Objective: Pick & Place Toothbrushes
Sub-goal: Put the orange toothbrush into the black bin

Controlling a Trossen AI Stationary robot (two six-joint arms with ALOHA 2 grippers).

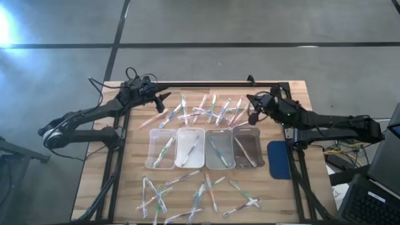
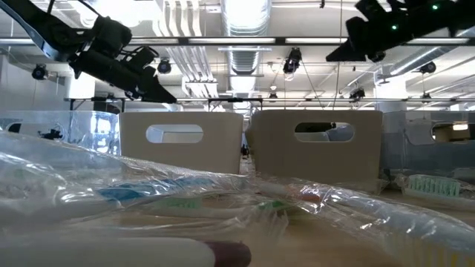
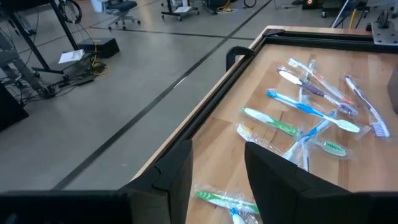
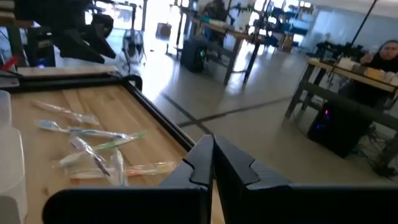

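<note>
The left gripper [image 1: 164,99] hangs over the desk's [image 1: 294,94] far left corner, fingers apart and empty. The right gripper [image 1: 252,100] hangs near the far right corner, fingers together. Toothbrushes [image 1: 209,109] lie scattered along the far edge, others along the near edge [image 1: 187,197], some in the four trays [image 1: 190,148] between.

Robotics lab or industrial workshop. Exposed ceiling ducts [image 2: 245,18] and strip lights are seen along the top of the low view. Polished concrete floor [image 3: 93,106] with dark seams is shown. Work benches [image 4: 348,81], cabling and a seated person [image 4: 385,56] are seen upper right of the right wrist view.
</note>
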